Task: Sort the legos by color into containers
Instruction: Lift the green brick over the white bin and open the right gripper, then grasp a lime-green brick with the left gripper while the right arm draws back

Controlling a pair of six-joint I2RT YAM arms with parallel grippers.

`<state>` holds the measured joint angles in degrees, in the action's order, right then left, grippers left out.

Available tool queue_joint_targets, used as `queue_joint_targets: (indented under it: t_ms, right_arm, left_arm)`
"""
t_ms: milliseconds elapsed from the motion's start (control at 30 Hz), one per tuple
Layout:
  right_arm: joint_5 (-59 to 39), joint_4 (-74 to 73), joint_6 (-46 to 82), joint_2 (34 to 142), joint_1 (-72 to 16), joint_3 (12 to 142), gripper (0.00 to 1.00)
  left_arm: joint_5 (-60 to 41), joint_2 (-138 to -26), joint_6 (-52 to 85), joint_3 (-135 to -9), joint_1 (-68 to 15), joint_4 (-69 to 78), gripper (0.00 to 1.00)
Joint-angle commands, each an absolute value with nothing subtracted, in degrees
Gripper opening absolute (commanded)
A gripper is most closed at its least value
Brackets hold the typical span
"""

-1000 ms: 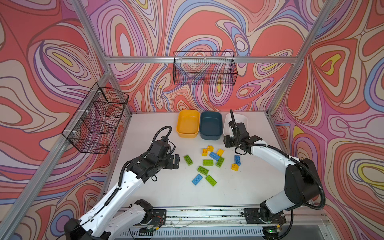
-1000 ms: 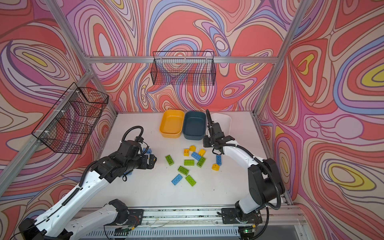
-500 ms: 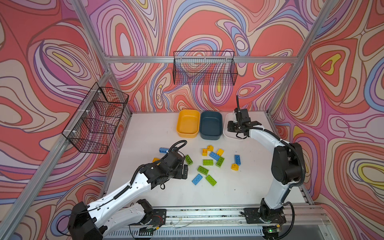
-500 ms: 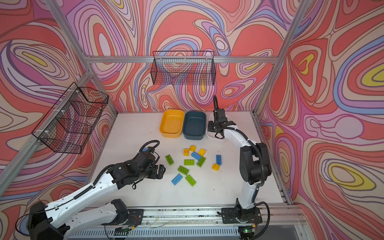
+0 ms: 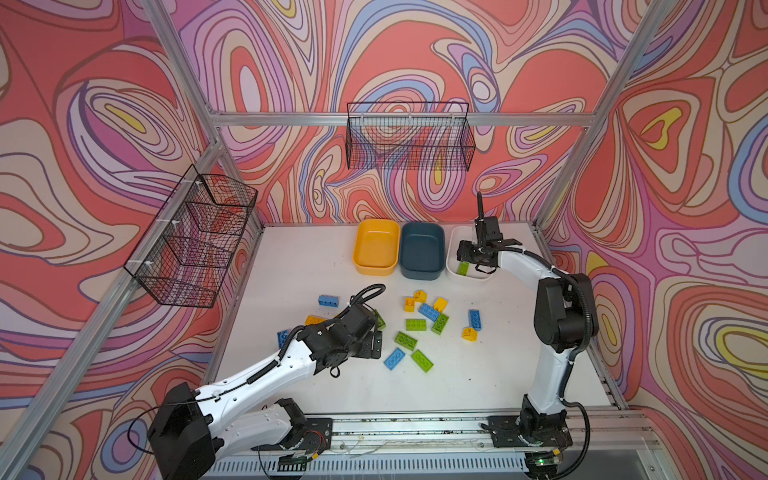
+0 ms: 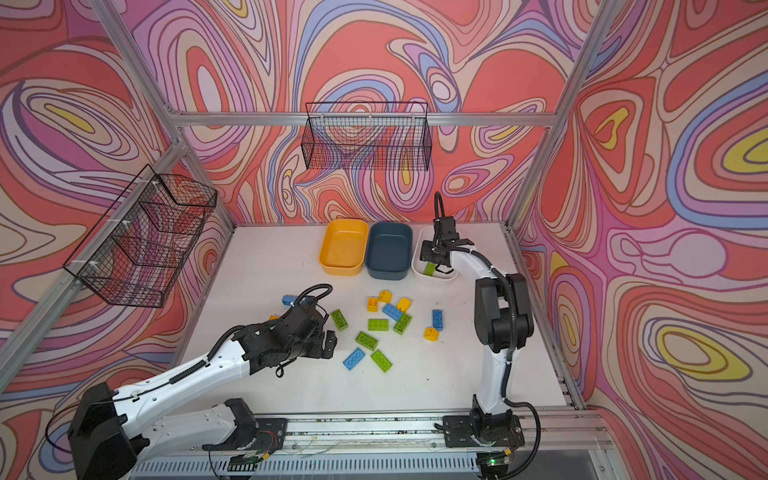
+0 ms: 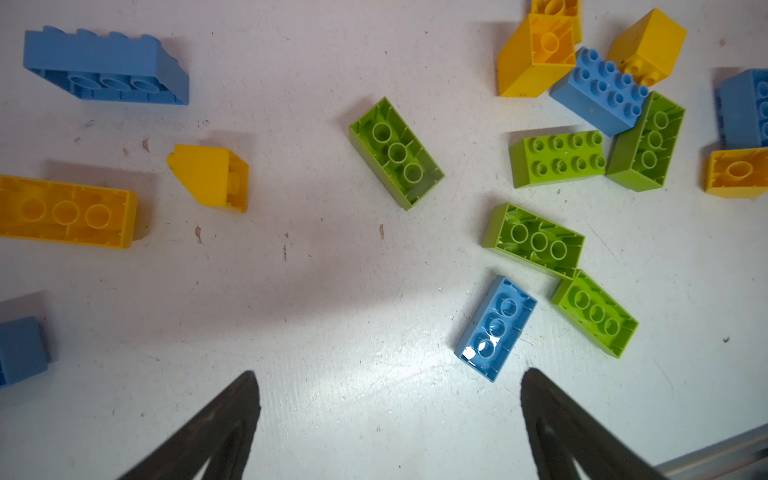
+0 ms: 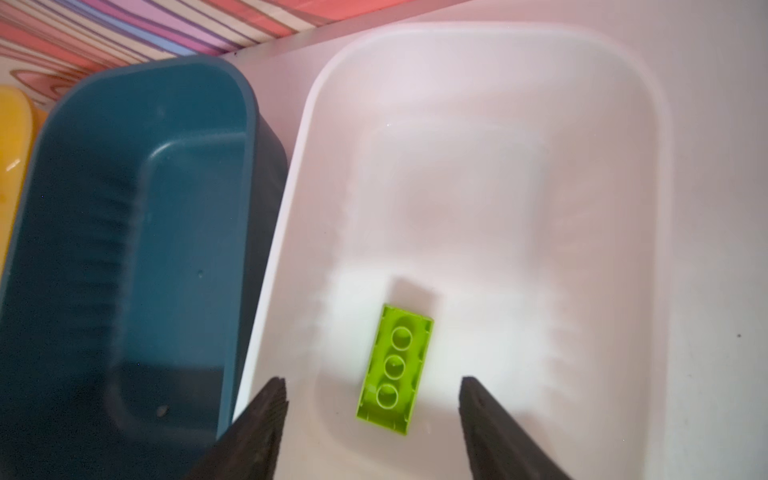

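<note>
Where the lime brick (image 8: pixel 395 368) lies underside up, the tub (image 8: pixel 602 166) is white.

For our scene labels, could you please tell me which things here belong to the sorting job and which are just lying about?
Job: loose lime green, bright blue and yellow studded plastic bricks; one lime green brick in the white plastic tub; yellow-orange plastic tub; dark teal-blue plastic tub.
Idle: black wire mesh back-wall basket; black wire mesh side-wall basket.
</note>
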<state>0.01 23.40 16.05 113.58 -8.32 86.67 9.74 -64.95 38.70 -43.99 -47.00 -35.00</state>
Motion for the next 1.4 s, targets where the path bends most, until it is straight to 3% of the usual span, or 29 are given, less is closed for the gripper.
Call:
queue_joint_targets:
  t_ms: [0, 400, 700, 1000, 1367]
  right_arm:
    - [0.7, 22.0, 16.1, 109.3, -8.3, 85.9, 0.73]
    - [2.5, 13.7, 19.2, 83.7, -13.4, 63.4, 0.73]
    - [1.5, 15.2, 20.2, 68.7, -15.7, 52.8, 0.70]
    - [-1.9, 17.5, 20.2, 62.6, -15.7, 49.8, 0.69]
    - [-2.8, 17.3, 19.4, 63.1, -15.9, 50.4, 0.69]
  left_arm:
    - [11.3, -67.5, 41.2, -46.3, -47.3, -34.2, 0.95]
    - [16.3, -85.8, 45.4, -55.7, -46.9, -32.0, 0.88]
    - [14.6, -95.3, 46.7, -58.0, -43.8, -26.7, 0.81]
    - [15.4, -101.7, 46.4, -59.6, -41.9, -24.6, 0.66]
    - [15.0, -108.1, 45.4, -65.4, -41.6, -23.9, 0.63]
